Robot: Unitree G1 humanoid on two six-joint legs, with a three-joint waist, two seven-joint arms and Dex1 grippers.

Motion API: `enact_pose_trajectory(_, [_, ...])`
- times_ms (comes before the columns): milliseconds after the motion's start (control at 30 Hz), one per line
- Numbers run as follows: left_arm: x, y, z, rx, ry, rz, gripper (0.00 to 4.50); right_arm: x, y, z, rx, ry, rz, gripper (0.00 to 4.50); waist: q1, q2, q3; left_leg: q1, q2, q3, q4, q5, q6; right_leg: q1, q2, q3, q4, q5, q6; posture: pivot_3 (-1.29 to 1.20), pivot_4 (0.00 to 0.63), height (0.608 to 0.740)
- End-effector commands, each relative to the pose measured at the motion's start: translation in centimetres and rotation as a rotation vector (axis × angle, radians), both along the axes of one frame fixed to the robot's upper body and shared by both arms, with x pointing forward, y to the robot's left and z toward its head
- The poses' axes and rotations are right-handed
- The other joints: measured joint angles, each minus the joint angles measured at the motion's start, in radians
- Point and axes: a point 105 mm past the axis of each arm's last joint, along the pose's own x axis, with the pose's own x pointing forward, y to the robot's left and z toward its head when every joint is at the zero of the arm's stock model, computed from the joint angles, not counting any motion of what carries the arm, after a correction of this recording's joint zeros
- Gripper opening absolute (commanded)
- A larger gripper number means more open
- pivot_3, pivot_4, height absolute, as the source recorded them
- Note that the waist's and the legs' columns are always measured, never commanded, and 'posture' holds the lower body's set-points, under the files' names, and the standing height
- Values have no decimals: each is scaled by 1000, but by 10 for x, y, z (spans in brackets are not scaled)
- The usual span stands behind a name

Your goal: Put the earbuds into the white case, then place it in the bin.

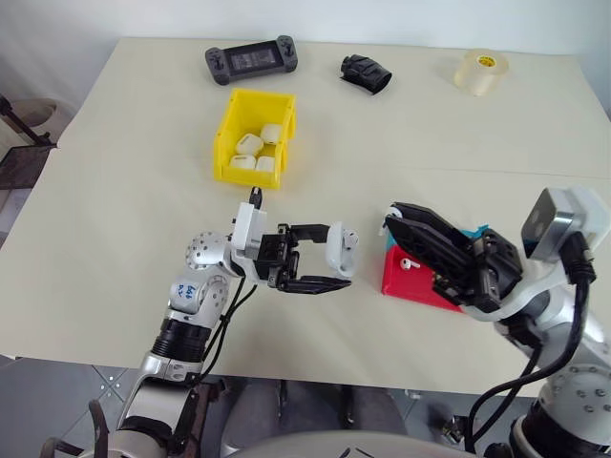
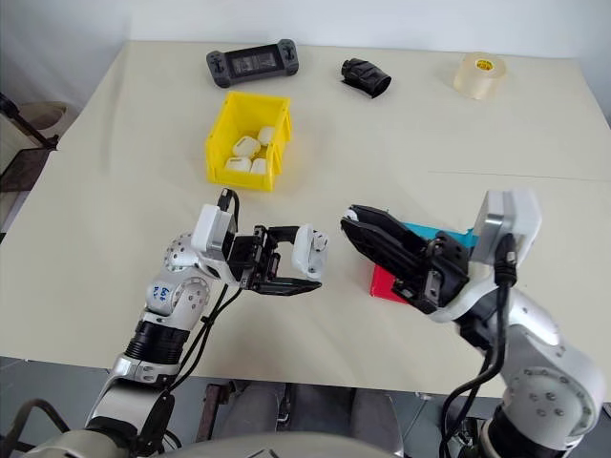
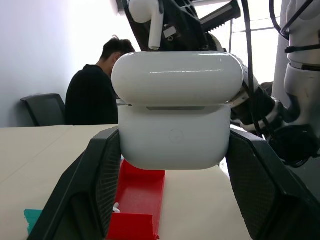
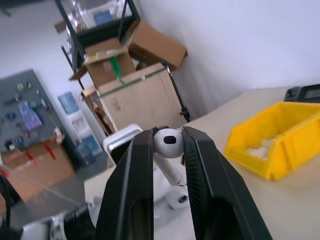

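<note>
left gripper (image 1: 325,256): clamped on the white case (image 1: 341,250), lid ajar, above the tabletop (image 1: 115,210) near its front edge | right gripper (image 4: 167,145): pinching an earbud (image 4: 168,142), just beside the case | bin (image 1: 232,122): toward the back edge, holding white cases

Cream table (image 1: 124,219), white wall, cardboard boxes (image 4: 135,75).
</note>
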Motion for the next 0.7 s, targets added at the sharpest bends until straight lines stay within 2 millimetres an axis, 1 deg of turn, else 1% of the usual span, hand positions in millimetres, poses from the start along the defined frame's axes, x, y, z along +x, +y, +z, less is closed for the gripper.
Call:
enact_pose_trajectory(33, [1,-1,14,-42,-15,-9,2781,-9,8,7,14,-51,14,469,-2,0,0,0,0,0,0,0,0,0,0,0,0,0,0,0,150,740])
enact_pose_trajectory(133, [2,-4,17,-44,-10,-23,2781,-9,19,-1,-24,-55,54,469,-6,0,0,0,0,0,0,0,0,0,0,0,0,0,0,0,150,740])
enact_pose_trajectory(267, [2,-6,21,-50,-13,-29,2781,-9,23,-4,-34,-58,78,469,-15,0,0,0,0,0,0,0,0,0,1,0,0,0,0,0,150,740])
enact_pose_trajectory(467, [1,-7,24,-57,-15,-32,2781,-6,23,-10,-50,-46,82,469,-18,0,0,0,0,0,-1,0,0,0,1,0,0,0,0,0,150,740])
enact_pose_trajectory(700, [0,-7,25,-61,-15,-28,2781,-1,15,-17,-56,-14,58,469,-17,0,0,0,0,0,-1,0,0,0,1,0,0,0,0,0,150,740])
